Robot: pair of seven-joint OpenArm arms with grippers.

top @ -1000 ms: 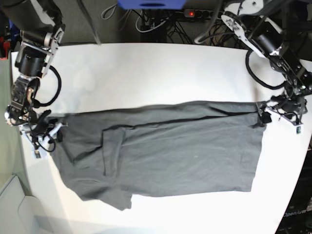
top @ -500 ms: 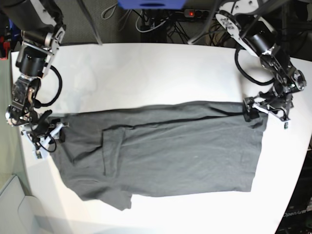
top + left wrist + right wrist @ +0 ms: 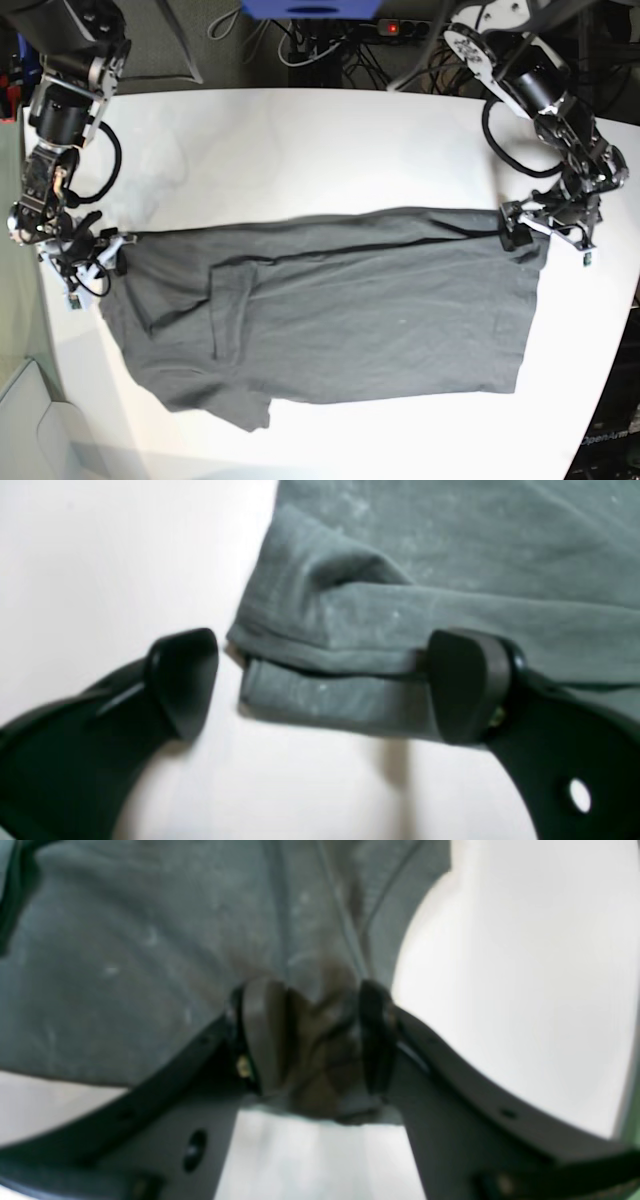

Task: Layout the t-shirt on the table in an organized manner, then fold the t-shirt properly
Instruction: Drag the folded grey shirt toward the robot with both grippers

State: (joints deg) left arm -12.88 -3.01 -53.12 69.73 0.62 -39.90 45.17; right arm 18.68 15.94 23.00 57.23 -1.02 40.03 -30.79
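Wrinkled dark charcoal-grey cloth t-shirt point(image 3: 340, 310) spread flat across wide white matte table point(image 3: 300, 150), left gripper point(image 3: 320, 685) spread wide around its doubled corner, right gripper point(image 3: 310, 1040) seemingly pinching its edge

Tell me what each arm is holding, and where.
Right gripper pinches the t-shirt by a bunched edge fold; left gripper holds nothing, open around the shirt's corner.

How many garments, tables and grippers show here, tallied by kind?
Garments: 1, the t-shirt
Tables: 1, the table
Grippers: 2, the left gripper and the right gripper
Total: 4
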